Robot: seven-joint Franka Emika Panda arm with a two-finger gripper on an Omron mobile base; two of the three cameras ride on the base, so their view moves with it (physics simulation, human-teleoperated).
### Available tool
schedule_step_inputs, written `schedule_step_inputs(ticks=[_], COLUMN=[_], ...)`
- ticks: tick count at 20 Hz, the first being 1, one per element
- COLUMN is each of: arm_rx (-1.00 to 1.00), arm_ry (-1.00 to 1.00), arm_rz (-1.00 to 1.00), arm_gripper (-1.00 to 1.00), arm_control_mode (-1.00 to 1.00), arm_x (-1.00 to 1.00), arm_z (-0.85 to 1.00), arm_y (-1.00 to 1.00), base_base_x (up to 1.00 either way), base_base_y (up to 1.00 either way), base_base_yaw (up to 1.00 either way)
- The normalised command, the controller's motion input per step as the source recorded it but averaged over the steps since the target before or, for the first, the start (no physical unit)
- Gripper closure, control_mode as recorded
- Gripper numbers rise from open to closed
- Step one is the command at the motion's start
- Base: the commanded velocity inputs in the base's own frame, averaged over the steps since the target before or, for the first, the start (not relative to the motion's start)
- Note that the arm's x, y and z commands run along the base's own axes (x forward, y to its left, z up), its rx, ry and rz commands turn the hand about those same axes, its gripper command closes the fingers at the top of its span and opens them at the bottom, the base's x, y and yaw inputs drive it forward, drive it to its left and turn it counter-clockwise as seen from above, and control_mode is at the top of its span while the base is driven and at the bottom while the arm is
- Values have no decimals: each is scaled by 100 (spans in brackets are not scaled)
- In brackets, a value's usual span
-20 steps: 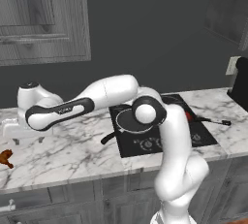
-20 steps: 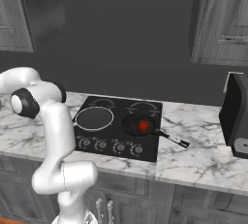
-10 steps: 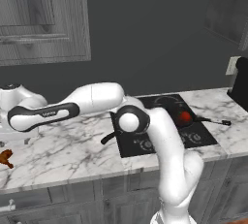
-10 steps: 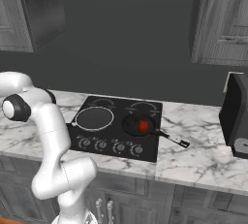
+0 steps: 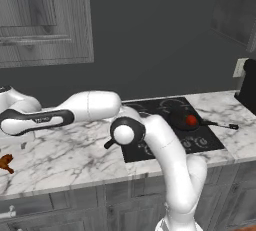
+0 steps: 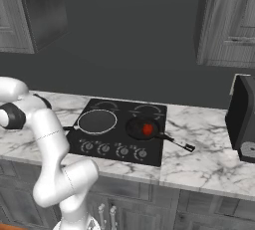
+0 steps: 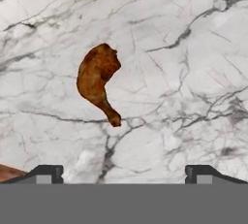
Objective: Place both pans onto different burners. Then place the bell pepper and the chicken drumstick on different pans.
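White arm (image 5: 90, 107) reaches left above chicken drumstick (image 7: 99, 80).

Orange-brown chicken drumstick (image 7: 98, 82) on grey-veined white marble counter (image 7: 193, 48); red bell pepper (image 6: 147, 130).

**Marble counter and what rests on it**

A white marble counter (image 6: 199, 159) with grey veins carries a flat black cooktop (image 6: 119, 127) set into its surface. Two pans sit on the cooktop: a pale-rimmed pan (image 6: 97, 121) on the front left burner and a dark pan (image 6: 142, 128) beside it, its handle reaching onto the marble. A chicken drumstick (image 7: 99, 80) lies directly on the marble, well apart from the cooktop. A dark appliance (image 6: 241, 122) stands at the right end.
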Motion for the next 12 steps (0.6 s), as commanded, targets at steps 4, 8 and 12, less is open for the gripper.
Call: schedule_step_inputs(ticks=[4, 8, 12], arm_rx=[0, 0, 2], arm_ry=[-6, -7, -3], arm_rz=[0, 0, 0], arm_gripper=[-100, -100, -100], arm_control_mode=[-100, -100, -100], arm_x=[0, 0, 0], arm_z=[-23, -25, -12], arm_y=[0, 0, 0], base_base_x=[0, 0, 0], base_base_y=[0, 0, 0], base_base_yaw=[0, 0, 0])
